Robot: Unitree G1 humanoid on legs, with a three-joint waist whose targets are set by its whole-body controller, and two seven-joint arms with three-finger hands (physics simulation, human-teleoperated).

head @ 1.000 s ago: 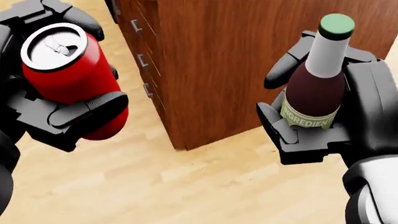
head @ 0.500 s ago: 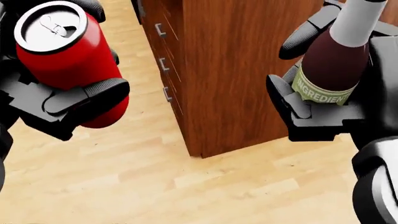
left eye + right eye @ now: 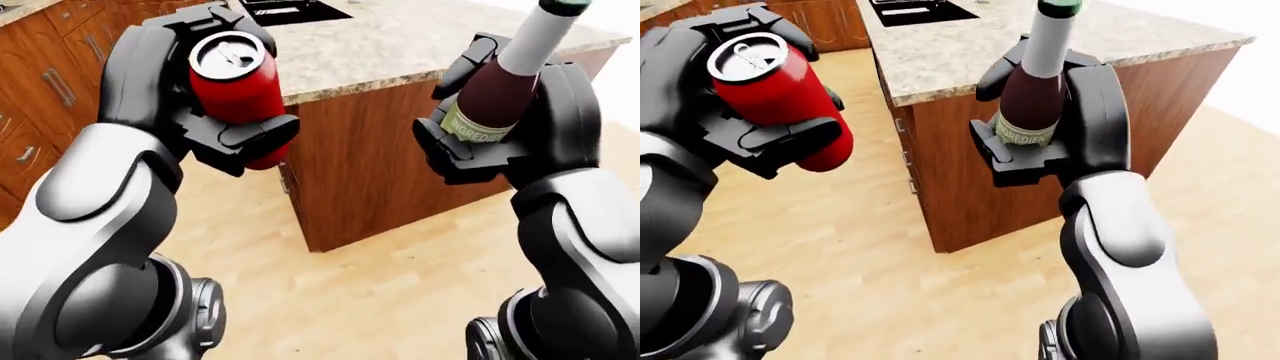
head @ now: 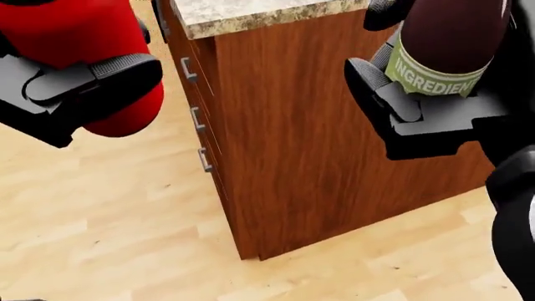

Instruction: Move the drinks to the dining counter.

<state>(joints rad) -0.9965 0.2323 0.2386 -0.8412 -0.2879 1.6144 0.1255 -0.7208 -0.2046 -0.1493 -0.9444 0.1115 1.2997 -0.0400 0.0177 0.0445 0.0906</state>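
My left hand (image 3: 215, 120) is shut on a red drink can (image 3: 235, 86) with a silver top, held upright at the upper left of the left-eye view. A dark brown bottle (image 3: 1032, 94) with a green cap and a pale green label stands upright in my right hand (image 3: 1040, 146), which is shut on it. Both drinks hover above the wooden floor, just short of the near edge of a granite-topped counter (image 3: 960, 52). In the head view only the can's lower half (image 4: 79, 37) and the bottle's dark body with its label (image 4: 439, 66) show.
The counter is an island with a brown wooden side panel (image 4: 334, 138) and drawers with metal handles (image 4: 201, 119) on its left face. A black cooktop (image 3: 915, 9) lies in its top at the far end. More wooden cabinets (image 3: 50, 82) line the left. Light wooden floor (image 4: 108, 232) surrounds the island.
The camera has moved toward the island and tilted, so the granite edge now shows in the head view. Both hands have risen with their drinks; the can's top and the bottle's neck left the head view.
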